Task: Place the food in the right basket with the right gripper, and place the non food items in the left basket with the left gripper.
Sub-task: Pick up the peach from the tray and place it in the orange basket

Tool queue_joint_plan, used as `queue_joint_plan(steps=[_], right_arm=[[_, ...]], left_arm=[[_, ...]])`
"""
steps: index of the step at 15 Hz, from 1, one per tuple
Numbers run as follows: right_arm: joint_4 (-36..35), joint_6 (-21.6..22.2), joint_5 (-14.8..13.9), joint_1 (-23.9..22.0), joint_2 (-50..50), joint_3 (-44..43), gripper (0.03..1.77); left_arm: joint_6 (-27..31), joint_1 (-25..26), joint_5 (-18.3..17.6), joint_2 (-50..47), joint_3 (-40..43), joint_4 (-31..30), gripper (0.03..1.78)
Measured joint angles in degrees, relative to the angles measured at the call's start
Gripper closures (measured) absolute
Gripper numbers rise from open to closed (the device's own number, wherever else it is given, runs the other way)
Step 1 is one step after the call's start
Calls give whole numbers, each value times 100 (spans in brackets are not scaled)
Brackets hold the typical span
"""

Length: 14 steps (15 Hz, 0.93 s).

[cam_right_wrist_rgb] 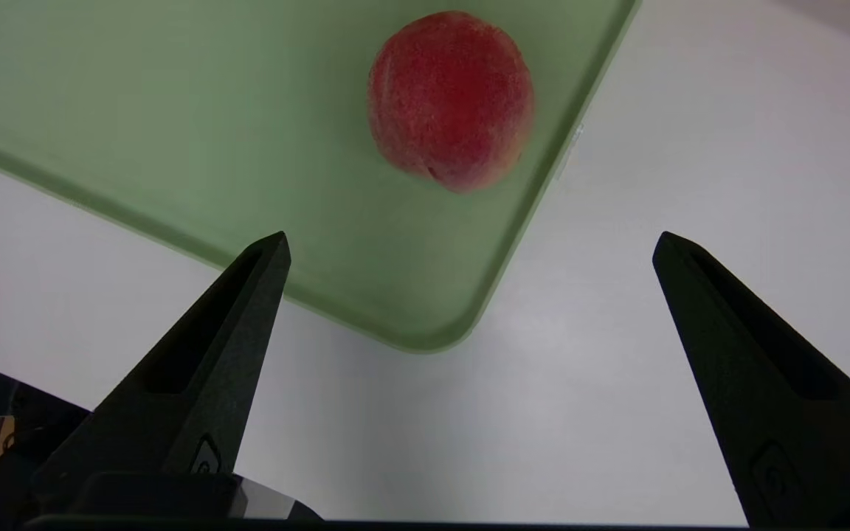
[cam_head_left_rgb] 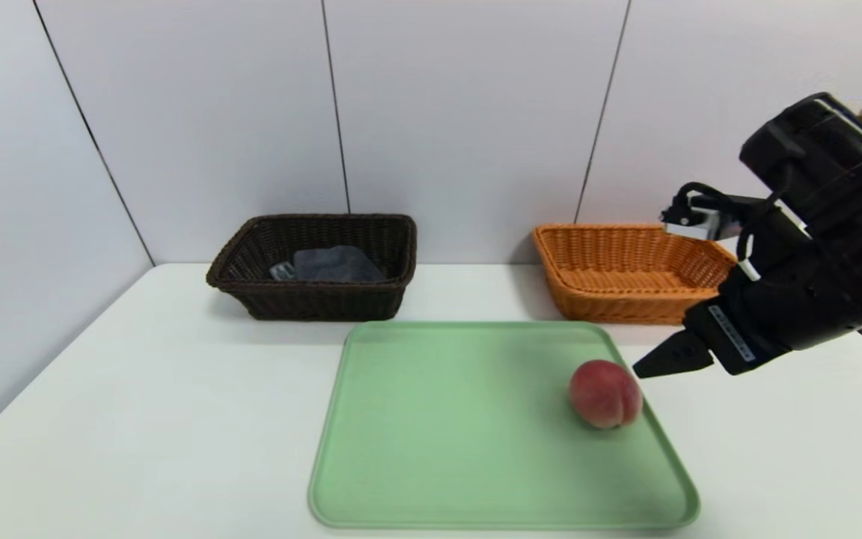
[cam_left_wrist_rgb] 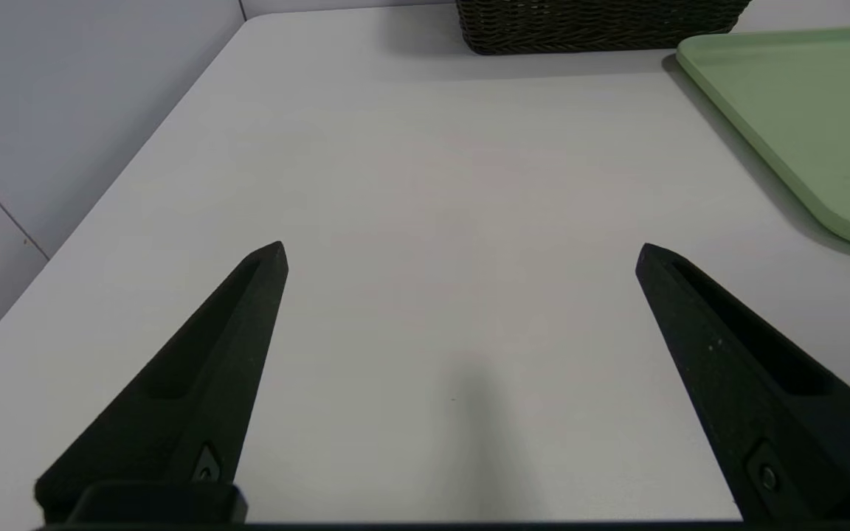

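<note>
White table behind a round, fuzzy, pink-red cleft peach (cam_head_left_rgb: 605, 394), right claw (cam_right_wrist_rgb: 471, 236) released.

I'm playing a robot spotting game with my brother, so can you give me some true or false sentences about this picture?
1. The peach sits on the green tray. True.
2. The dark brown basket has nothing in it. False: a dark cloth lies in it.
3. The right pincer is open. True.
4. The left pincer is squeezing the peach. False: it is open and empty, above the white table.
5. The orange-tan basket stands on the robot's right side. True.
6. The peach is bright blue. False: it is pinkish red.
</note>
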Motion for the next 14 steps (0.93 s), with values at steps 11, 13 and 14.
queue_joint_plan(steps=[11,13,14], right_arm=[[0,357,-12,419,1097,-182,10],[-6,362,-28,428,1246,-182,10],[-9,379,-39,424,1307,-182,10]], left_arm=[[-2,0,4,2,0,0,12],[-2,0,4,2,0,0,12],[0,0,1,2,0,-2,12]])
